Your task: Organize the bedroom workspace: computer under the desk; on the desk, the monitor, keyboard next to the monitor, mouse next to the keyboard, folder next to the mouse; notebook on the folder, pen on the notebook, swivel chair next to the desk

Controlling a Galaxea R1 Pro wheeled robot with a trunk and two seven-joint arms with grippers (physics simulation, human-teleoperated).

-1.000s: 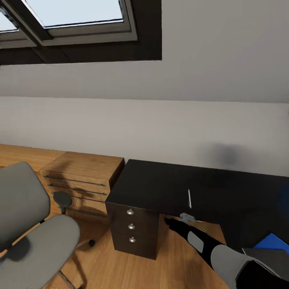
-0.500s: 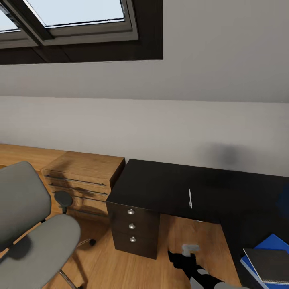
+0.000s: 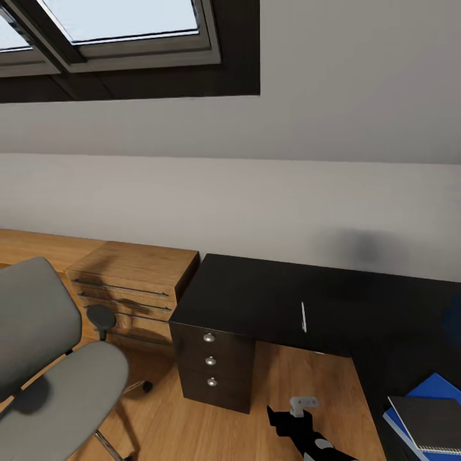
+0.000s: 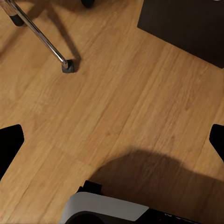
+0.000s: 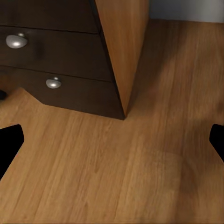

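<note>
Far left in the head view: swivel chair point(image 3: 48, 378), grey seat and back, black armrest, standing on the light wood floor point(image 3: 192, 422). Next along: light wood cabinet point(image 3: 131, 288) with bar handles, touching the desk point(image 3: 256, 298). Black top, three dark drawers with silver knobs point(image 3: 210, 360) under the near corner. Pen point(image 3: 303, 317) lying white and thin on the desktop, well apart from the stack. Low centre: right gripper point(image 3: 289, 419), hanging over bare floor, clear of the desk; fingers point(image 5: 9, 144) spread wide, nothing between them. Far right: blue folder point(image 3: 430, 388) on the desk, notebook point(image 3: 430, 422) flat on top. Left gripper point(image 4: 112, 144) over floor, fingers parted wide, empty, near a chair caster point(image 4: 68, 66).
</note>
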